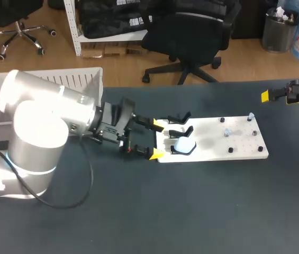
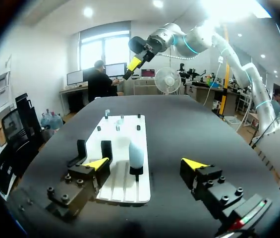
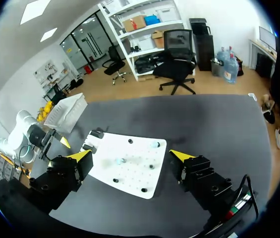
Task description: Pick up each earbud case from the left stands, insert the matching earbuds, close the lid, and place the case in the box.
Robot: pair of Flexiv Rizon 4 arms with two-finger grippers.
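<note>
a broad table (image 1: 207, 211) with a matte, dark charcoal top in even light

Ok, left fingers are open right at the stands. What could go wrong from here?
1. The case sits close beside an empty stand; one finger of the left gripper could catch that stand instead of clearing it.
2. One finger tip is at the edge of the board; a nudge might shift the board.
3. The case stands upright on a small mount, so an off-centre squeeze may tip it.
</note>
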